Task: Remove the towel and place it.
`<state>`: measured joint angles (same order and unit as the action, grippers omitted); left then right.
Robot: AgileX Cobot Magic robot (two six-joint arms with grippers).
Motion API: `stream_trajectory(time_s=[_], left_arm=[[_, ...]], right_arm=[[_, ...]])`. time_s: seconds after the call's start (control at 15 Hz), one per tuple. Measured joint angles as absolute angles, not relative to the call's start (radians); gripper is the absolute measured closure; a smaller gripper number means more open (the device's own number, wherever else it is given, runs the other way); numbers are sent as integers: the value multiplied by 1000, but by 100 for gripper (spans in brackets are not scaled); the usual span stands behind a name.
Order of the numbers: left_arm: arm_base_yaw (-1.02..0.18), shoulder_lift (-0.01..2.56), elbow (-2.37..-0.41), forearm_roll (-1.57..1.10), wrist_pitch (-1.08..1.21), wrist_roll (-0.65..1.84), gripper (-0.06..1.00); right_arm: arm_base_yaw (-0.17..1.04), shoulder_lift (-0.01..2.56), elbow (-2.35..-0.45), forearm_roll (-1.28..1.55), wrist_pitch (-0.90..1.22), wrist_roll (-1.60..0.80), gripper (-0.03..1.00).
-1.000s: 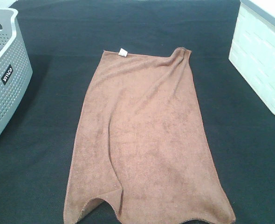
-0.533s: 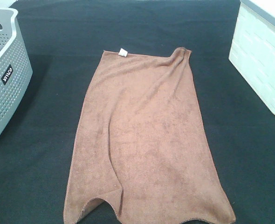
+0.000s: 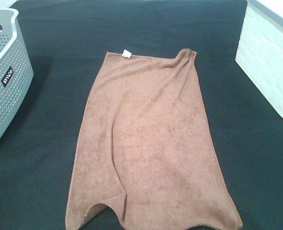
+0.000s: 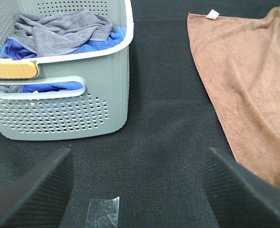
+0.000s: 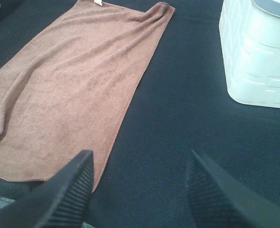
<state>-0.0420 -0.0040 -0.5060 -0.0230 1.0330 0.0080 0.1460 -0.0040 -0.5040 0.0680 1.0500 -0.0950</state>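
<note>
At the far left stands the grey basket, with grey and blue cloths heaped inside it and a scrap of clear tape lying on the black table just near of it. The left gripper hangs over bare table beside that basket, its two dark fingers spread wide apart and holding nothing.

In the middle lies the towel, spread out nearly flat and lengthwise on the black cloth, well apart from the basket. Its white tag sits at the far left corner, the far right corner is a little rumpled, and the near edge curls up in a small arch on the left.

The right gripper hovers over the table at the towel's near right edge, fingers likewise parted and empty. At the far right is the white bin, clear of the towel.

Compared with a second ago and half a second ago, I can spot no change at all: the towel's folds, the tag and both containers sit exactly as they did. To my eye that means the towel is already out and laid down, and the arms are idle with the job essentially finished.
</note>
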Motion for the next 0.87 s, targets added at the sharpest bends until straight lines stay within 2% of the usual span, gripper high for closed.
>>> stream_trajectory(time_s=[0.87], left_arm=[[-42, -4, -506, -23, 1033, 8, 23]], right_arm=[[146, -4, -504, 68, 1050, -95, 41]])
